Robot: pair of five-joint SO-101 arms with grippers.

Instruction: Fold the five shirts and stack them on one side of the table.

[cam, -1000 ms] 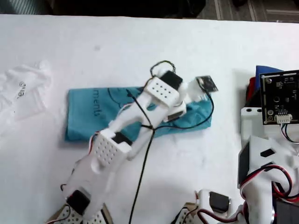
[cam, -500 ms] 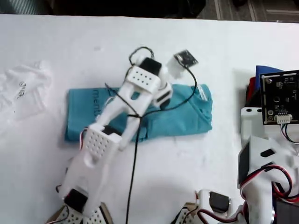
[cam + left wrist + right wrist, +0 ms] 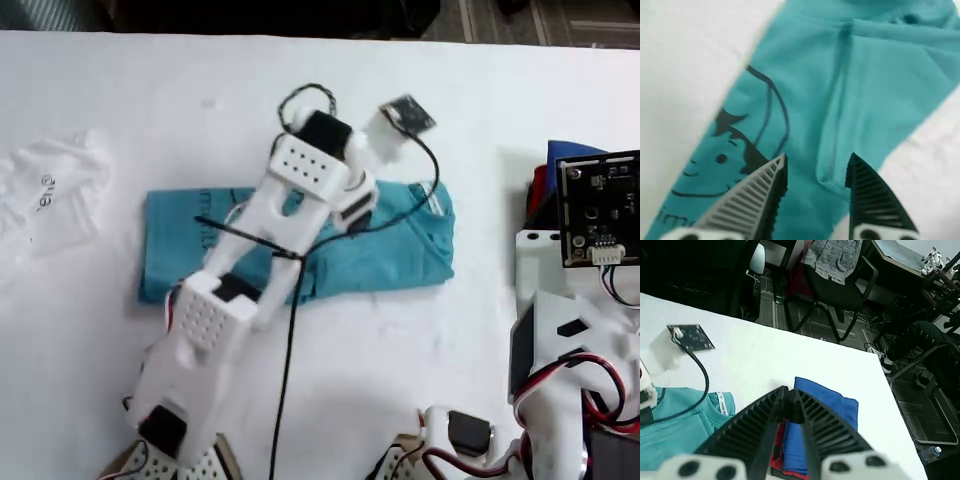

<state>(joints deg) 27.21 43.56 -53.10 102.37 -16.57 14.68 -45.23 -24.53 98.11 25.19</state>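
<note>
1. Where the white desk [image 3: 120, 90] reaches its left side, a crumpled white shirt [image 3: 50, 190] lies loose, well apart from the other clothes.
2. At the middle of the desk, a teal shirt [image 3: 400, 255] lies folded into a long strip, with dark print towards its left end.
3. Stretching from the near edge, the left arm [image 3: 250, 260] crosses over the teal shirt. Its jaws stand apart above the cloth, on either side of a folded edge; whether they touch it cannot be told.
4. Near the desk's right edge, a folded blue shirt [image 3: 570, 155] sits on top of a red shirt [image 3: 537, 195].
5. Low at the right, the right arm [image 3: 570, 400] holds its jaws together with nothing between them, pointing towards the blue shirt.
</note>
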